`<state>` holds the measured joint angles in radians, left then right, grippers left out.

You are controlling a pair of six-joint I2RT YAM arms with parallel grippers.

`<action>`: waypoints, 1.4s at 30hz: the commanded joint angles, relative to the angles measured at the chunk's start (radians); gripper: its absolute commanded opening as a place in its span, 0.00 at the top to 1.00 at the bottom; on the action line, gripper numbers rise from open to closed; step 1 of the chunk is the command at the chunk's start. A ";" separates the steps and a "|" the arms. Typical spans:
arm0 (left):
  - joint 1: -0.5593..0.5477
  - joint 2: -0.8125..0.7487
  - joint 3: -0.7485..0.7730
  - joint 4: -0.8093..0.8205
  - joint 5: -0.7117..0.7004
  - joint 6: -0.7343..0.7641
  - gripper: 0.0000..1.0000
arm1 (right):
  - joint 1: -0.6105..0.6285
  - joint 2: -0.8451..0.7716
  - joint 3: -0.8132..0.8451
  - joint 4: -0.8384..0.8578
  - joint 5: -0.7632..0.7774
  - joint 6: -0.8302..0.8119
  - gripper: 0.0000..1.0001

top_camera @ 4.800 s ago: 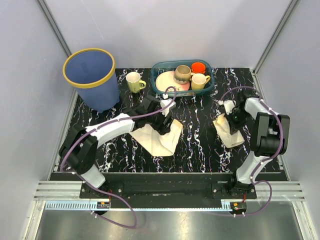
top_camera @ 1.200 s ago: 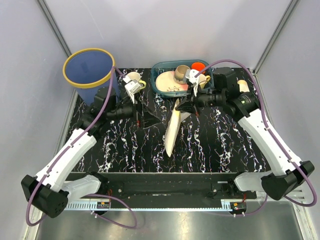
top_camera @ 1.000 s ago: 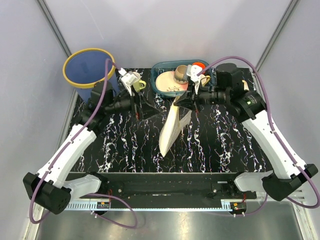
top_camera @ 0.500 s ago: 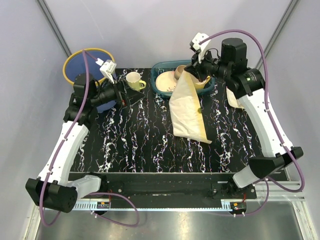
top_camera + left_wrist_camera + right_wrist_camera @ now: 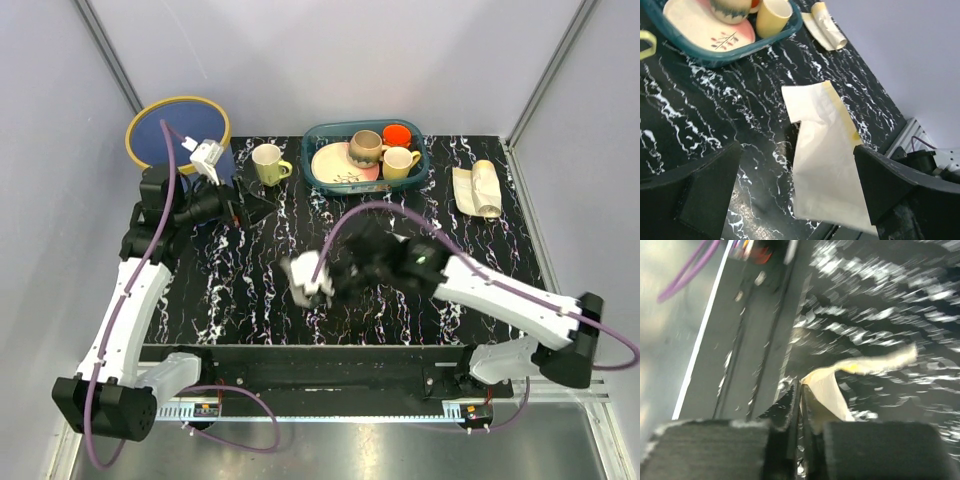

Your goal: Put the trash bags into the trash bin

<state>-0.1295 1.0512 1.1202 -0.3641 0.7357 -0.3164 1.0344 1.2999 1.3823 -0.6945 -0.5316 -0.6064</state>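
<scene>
Care in the carry matters most, I'd say. Just behind the left gripper (image 5: pixel 252 205), whose jaws gape wide on nothing, stands the trash bin (image 5: pixel 178 135). Off to that gripper's right hangs the large sack (image 5: pixel 825 160), thin, creamy and creased, its film pinched in the nearly closed right gripper (image 5: pixel 801 392). It should go high over the rim. Far beyond lies the small bundle (image 5: pixel 477 188), pale and rolled.
</scene>
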 commanded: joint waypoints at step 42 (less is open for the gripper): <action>-0.374 0.351 -0.028 0.051 -0.025 0.201 0.23 | -1.156 0.660 0.026 -0.137 0.087 0.287 0.24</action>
<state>-0.5045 1.4239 1.0763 -0.3744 0.6815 -0.1066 -0.1234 1.9053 1.3441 -0.8749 -0.4042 -0.2638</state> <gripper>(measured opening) 0.762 0.753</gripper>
